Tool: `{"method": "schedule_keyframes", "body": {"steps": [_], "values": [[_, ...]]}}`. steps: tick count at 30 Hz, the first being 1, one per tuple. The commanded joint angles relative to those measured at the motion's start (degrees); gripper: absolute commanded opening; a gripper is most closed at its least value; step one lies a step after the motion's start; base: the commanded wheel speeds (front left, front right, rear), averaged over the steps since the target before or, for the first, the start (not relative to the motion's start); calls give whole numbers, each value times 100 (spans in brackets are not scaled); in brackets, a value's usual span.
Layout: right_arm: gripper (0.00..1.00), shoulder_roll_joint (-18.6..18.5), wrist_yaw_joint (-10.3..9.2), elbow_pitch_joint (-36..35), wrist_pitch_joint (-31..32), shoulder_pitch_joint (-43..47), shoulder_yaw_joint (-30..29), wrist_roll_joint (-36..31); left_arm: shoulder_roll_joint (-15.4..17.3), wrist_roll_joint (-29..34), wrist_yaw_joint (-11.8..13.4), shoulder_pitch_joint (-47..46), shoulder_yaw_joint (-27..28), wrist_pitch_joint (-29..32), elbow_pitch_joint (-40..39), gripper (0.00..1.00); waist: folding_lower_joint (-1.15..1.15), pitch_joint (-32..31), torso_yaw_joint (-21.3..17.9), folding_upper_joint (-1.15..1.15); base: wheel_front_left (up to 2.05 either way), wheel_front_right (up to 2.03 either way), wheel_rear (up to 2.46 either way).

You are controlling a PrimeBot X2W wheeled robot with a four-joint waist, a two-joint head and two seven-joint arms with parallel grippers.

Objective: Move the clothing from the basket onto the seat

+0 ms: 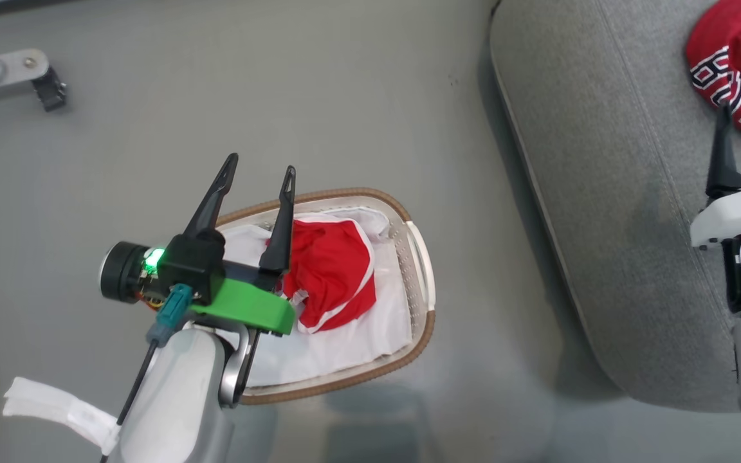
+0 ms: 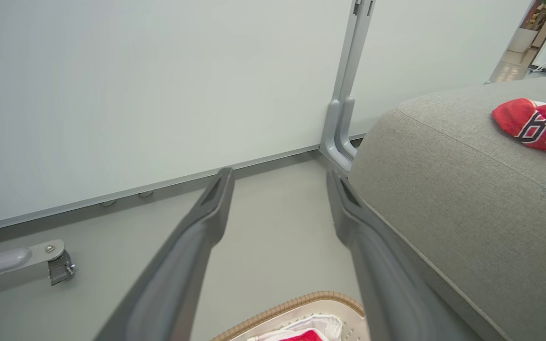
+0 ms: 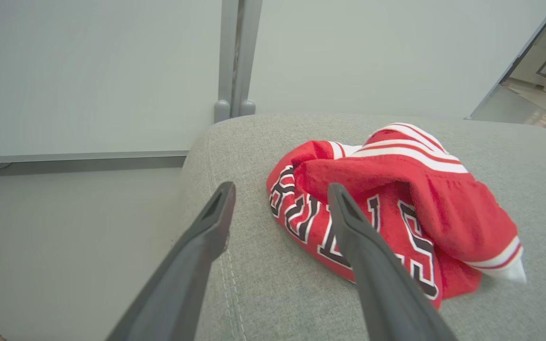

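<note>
Spread wide and empty: left gripper [image 1: 262, 163], right gripper [image 3: 281, 188]; risk: liner [image 1: 351, 347] pinched along with red garment [image 1: 332, 270], tipping basket [image 1: 345, 191]

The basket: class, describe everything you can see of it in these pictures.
The basket is oval, of white perforated plastic with a brown woven rim and a white side handle. A white cloth liner lies loose inside, with a crumpled red garment edged in white on it. It stands upright on the grey floor, apart from the seat.
</note>
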Motion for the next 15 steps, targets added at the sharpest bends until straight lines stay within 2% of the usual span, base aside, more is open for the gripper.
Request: {"method": "schedule_keyframes", "body": {"steps": [1, 6, 15], "values": [[100, -15, -8, -99, -27, 134, 103, 97, 3, -33, 41, 127, 79, 3, -7, 100, 0, -354, 318, 0, 0, 0, 0], [100, 60, -8, -420, -27, 312, 581, 342, -8, -33, 216, 411, 408, 3, 16, 100, 0, -686, 524, 0, 0, 0, 0], [100, 204, -8, -559, -27, 665, 1258, 630, -19, 47, 427, 859, 840, 3, 137, 100, 0, -1182, 847, 0, 0, 0, 0]]}}
